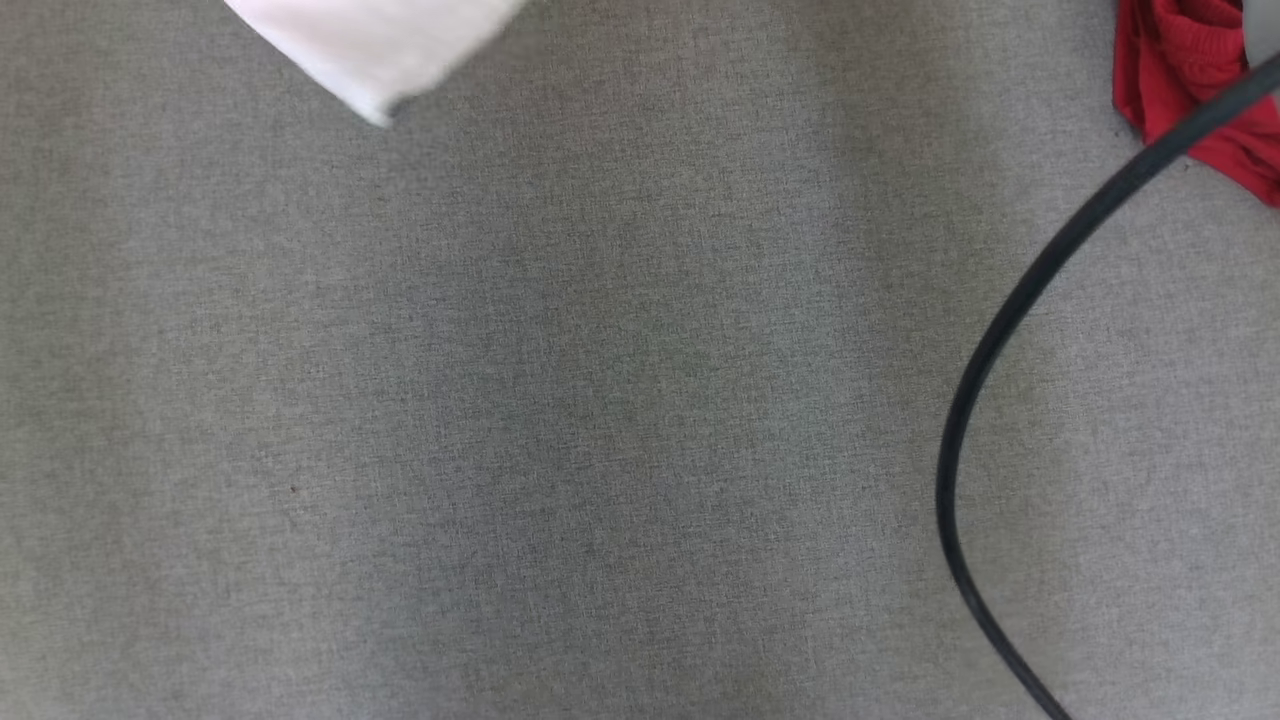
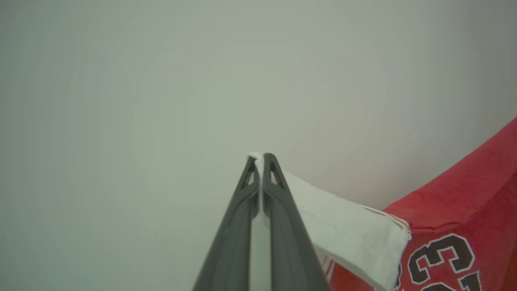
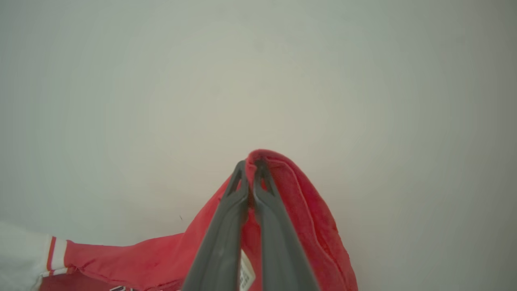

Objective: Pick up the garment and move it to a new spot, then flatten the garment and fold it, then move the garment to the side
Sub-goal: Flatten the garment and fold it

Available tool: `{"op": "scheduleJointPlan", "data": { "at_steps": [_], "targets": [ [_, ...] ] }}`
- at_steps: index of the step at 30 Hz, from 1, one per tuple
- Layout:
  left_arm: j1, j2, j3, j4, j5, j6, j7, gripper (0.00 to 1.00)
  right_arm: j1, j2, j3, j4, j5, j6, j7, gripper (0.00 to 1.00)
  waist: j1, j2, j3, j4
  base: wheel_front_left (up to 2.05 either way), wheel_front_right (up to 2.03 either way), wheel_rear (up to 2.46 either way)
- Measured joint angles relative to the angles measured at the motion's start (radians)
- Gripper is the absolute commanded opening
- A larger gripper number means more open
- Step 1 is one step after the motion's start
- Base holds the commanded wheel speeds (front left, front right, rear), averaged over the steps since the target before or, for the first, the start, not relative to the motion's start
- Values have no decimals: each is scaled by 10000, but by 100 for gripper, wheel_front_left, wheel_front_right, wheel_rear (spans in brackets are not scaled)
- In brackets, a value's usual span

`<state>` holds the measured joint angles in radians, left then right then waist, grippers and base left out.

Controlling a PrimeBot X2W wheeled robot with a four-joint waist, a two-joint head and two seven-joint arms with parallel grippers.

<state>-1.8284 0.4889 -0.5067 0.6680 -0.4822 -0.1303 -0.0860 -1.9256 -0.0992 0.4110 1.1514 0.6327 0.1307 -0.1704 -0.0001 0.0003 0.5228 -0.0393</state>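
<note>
Both arms have the garment (image 2: pixel 464 210) pinched right now. The left gripper (image 2: pixel 258 155) has its jaws squeezed together on a corner of the white section (image 2: pixel 347 230), with just a sliver of cloth poking past the tips. The right gripper (image 3: pixel 250 163) has its jaws closed too, on a rolled red edge, with a label (image 3: pixel 247 273) peeking out beside the fingers. In the head view the red bundle sits toward the far right of the table (image 1: pixel 500 400), and a black cable (image 1: pixel 1000 330) curves in front of it.

Handling-wise, I'd say it's a light, floppy jersey with zero stiffness, so it'll sag and bunch wherever it isn't held. Those pinches look pretty thin, so a hard tug could pull the cloth free. Hems and seams are the thicker, safer spots to grab, ideally two matching corners so it hangs flat. That cable looks like a snag risk too.
</note>
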Motion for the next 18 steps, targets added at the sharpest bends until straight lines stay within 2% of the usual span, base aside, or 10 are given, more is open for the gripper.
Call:
{"op": "scheduleJointPlan", "data": {
  "at_steps": [5, 9, 13, 18],
  "targets": [
    [-534, 33, -384, 240, 6, 0, -740, 0, -119, 4, 316, -25, -4, 0, -322, 0, 0, -2, 217, 11, 0, 0, 0],
    [-347, 58, -437, 244, -345, 0, -1022, 0, 61, -10, 675, -372, 245, 0, -412, 0, 0, -2, 478, 52, 0, 0, 0],
    [446, 245, -355, -98, -742, 0, -1264, 0, 823, -174, 1160, -763, 642, 0, -376, 0, 2, -1, 632, 110, 0, 0, 0],
    [2063, 794, -140, -986, -1074, 180, -1409, 0, 2277, -290, 1804, -1618, 1553, 0, -174, 0, 2, -2, 456, 57, 0, 0, 0]
  ]
}}
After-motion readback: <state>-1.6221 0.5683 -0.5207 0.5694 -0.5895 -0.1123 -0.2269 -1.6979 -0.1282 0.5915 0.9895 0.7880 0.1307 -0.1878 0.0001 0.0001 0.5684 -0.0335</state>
